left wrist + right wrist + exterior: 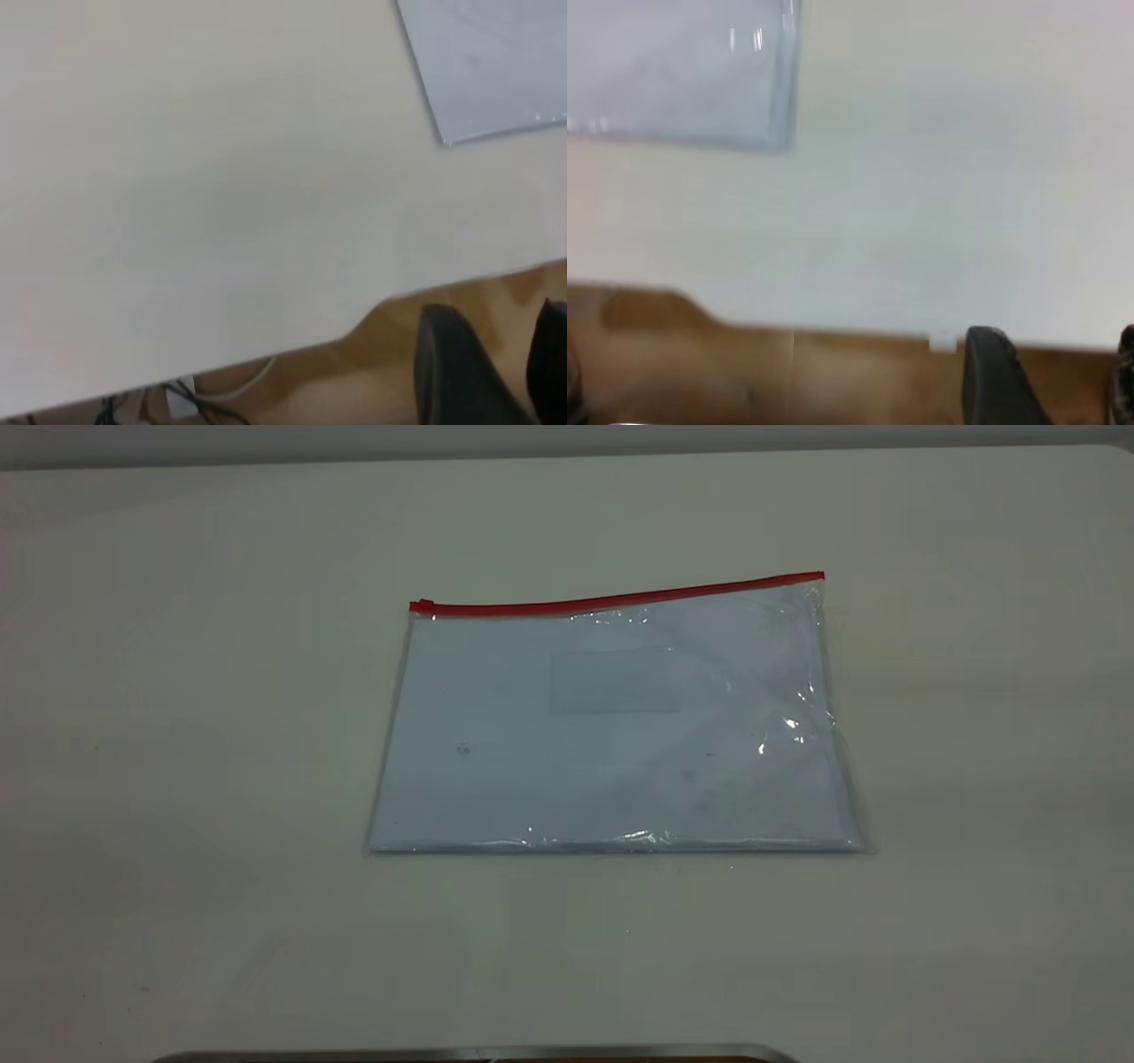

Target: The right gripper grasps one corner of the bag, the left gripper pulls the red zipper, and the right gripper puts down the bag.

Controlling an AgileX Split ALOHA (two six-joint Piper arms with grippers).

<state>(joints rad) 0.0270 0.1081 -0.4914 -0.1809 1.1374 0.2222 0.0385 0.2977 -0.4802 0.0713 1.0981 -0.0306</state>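
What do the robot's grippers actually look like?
Little of either shows. The left gripper appears as two plain black, tapering fingers with a gap between them. The right gripper looks alike: smooth black fingers with rounded tips. No cables or markings are visible.

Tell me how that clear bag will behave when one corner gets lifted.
The bag is thin glossy plastic with wrinkled glints, so it will probably flop and sag. Lying flat on the smooth table, it may slide before a finger gets under. The paper inside likely adds slight stiffness.
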